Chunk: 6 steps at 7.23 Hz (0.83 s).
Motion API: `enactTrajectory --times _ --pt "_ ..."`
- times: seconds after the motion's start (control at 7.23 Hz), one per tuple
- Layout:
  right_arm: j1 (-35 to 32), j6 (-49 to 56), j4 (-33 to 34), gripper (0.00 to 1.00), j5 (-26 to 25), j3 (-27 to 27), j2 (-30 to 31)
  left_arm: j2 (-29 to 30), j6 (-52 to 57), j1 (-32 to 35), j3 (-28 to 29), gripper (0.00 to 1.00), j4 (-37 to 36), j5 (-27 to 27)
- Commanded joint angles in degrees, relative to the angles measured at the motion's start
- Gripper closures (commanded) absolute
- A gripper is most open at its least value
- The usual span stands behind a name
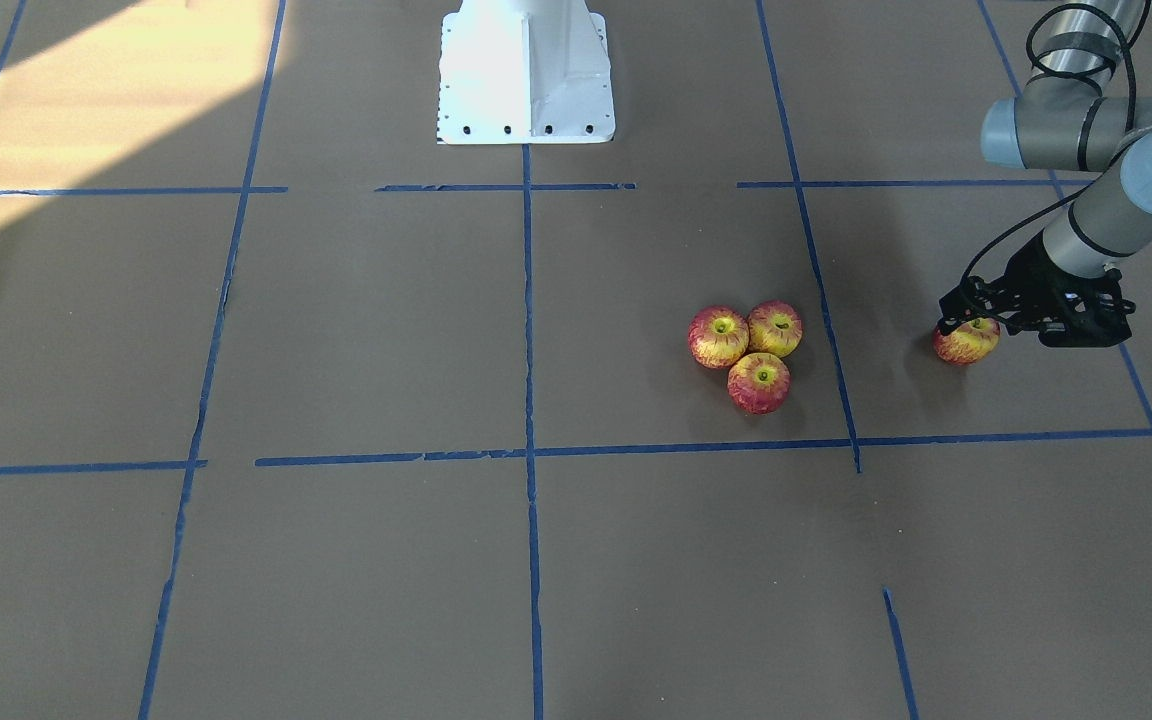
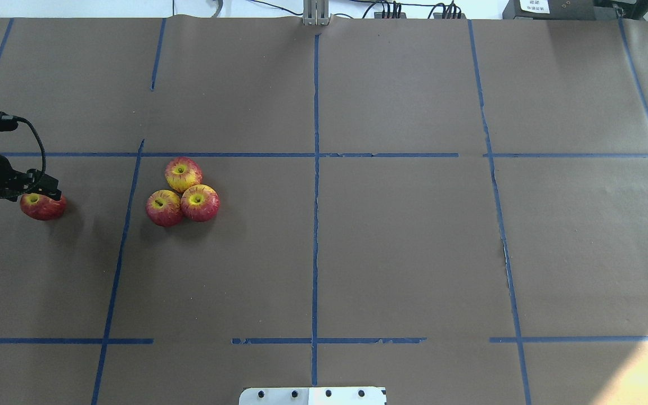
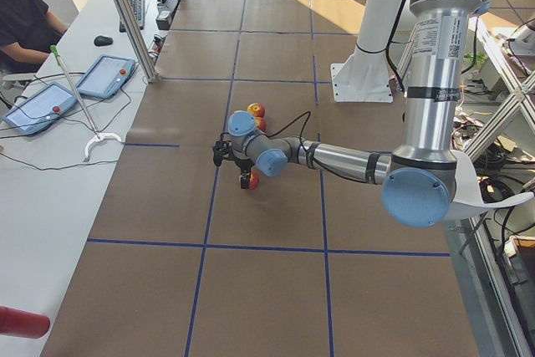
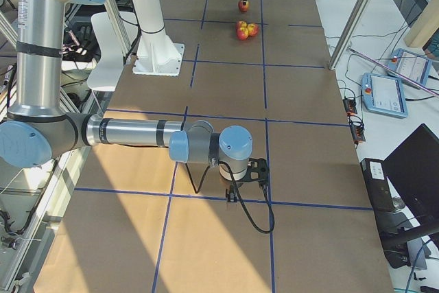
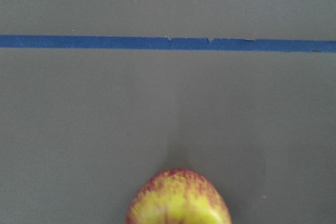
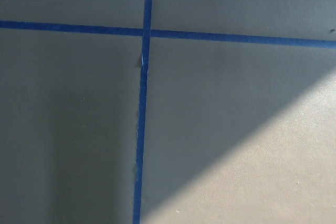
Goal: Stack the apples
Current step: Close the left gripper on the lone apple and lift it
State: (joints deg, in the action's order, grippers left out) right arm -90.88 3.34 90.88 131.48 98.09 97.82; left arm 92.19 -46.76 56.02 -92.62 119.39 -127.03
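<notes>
The left gripper is hanging straight down over the lone apple, fingers straddling its stem end. The dark fingers are hiding the contact, so I cannot tell whether they are pinching it or standing apart. Well off to the gripper's side, three apples are sitting on the table, touching in a triangle. The grasp is probably being set. Gripping low on the glossy skin and lowering into the hollow between the three should help. The right gripper is waiting far off, and how its jaws stand cannot be told.
</notes>
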Motion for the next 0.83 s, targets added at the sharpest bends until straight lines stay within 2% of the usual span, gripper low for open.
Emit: enactTrajectory --times 0.0,0.41,0.55,0.69 --pt "0.0 0.0 0.0 0.00 0.0 0.0 0.0 0.0 -0.3 -0.1 0.5 0.00 0.1 0.1" --pt "0.0 0.0 0.0 0.00 0.0 0.0 0.0 0.2 -0.2 -0.7 2.9 0.00 0.1 0.1" --pt "0.0 0.0 0.0 0.00 0.0 0.0 0.0 0.6 -0.3 -0.7 2.8 0.15 0.1 0.1" --pt "0.0 -0.1 0.0 0.00 0.0 0.0 0.0 1.0 -0.4 -0.7 2.7 0.44 0.1 0.0"
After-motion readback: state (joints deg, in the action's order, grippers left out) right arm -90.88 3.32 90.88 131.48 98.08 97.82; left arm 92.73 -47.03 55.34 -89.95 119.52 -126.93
